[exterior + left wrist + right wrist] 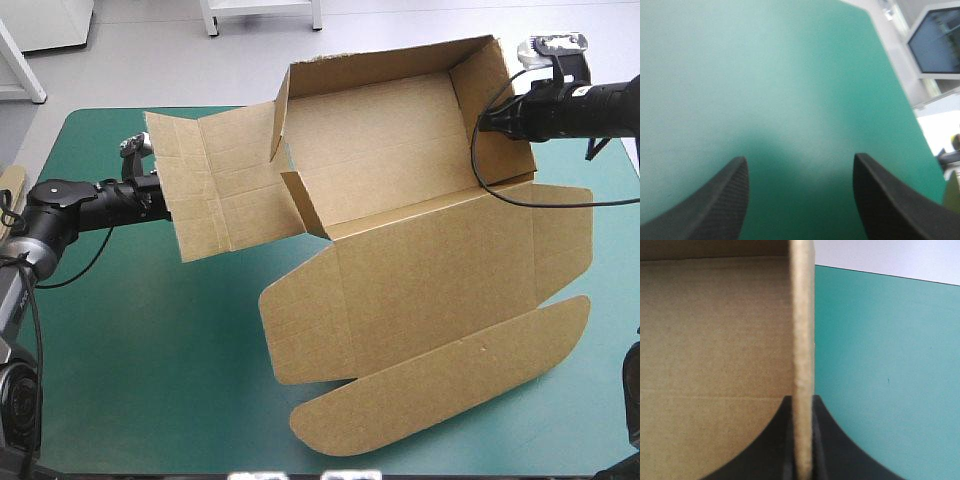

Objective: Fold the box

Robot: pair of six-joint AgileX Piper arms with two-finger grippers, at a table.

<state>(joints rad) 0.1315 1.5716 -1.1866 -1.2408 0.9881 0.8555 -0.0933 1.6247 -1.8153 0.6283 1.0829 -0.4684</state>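
The brown box stands partly formed at the table's far side, its back and right walls raised. Its lid with a rounded tuck flap lies flat toward the near edge. A wide left flap sticks out to the left, lifted off the cover. My right gripper is shut on the right wall; in the right wrist view the wall's edge runs straight between its fingers. My left gripper sits at the left flap's outer edge. It is open, with only teal-green cover between its fingers.
An edge of more brown board shows at the table's left edge. Bare teal-green cover stretches across the near left, and a narrower strip lies to the right of the lid.
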